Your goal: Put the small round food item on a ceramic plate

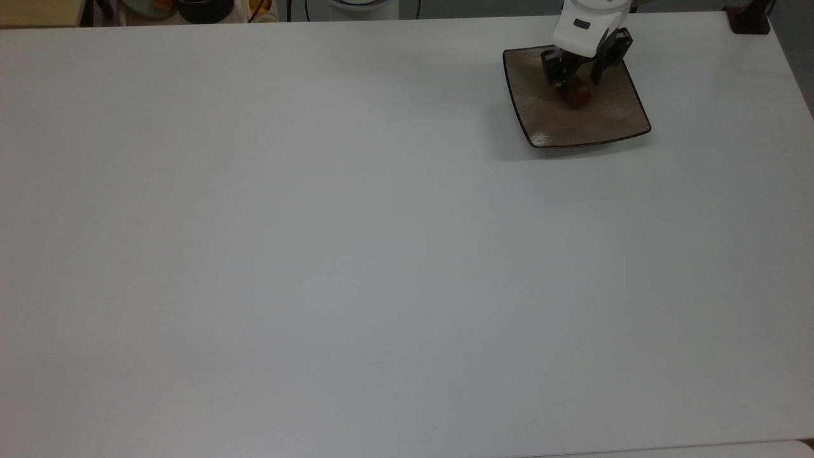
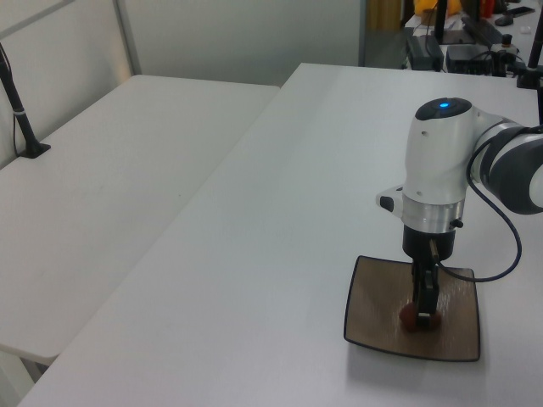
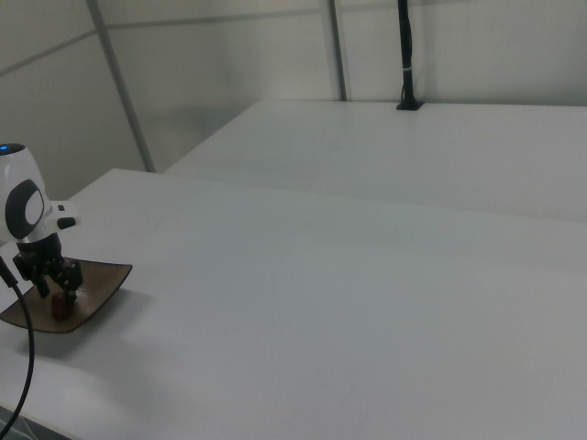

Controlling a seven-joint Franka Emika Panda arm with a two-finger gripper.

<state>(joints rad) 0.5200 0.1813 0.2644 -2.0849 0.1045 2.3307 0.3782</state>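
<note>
The small reddish-brown food item [image 1: 576, 97] rests near the middle of the square brown ceramic plate [image 1: 550, 124], at the top view's upper right. My gripper [image 1: 575, 77] stands straight over it, open, with one finger on each side of the item and a gap to only one. In the left view the food item [image 2: 411, 318] lies on the plate [image 2: 373, 307] just below my gripper [image 2: 424, 303]. In the right view the plate [image 3: 99, 276] is at the far left, with my gripper [image 3: 55, 282] above the food item [image 3: 60, 306].
The white table [image 1: 318, 254] stretches wide in the top view. Bowls and clutter [image 1: 203, 9] sit beyond its far edge, and a black post base [image 1: 750, 20] stands at its upper right corner. A second white table [image 2: 102, 195] adjoins on the left view's left.
</note>
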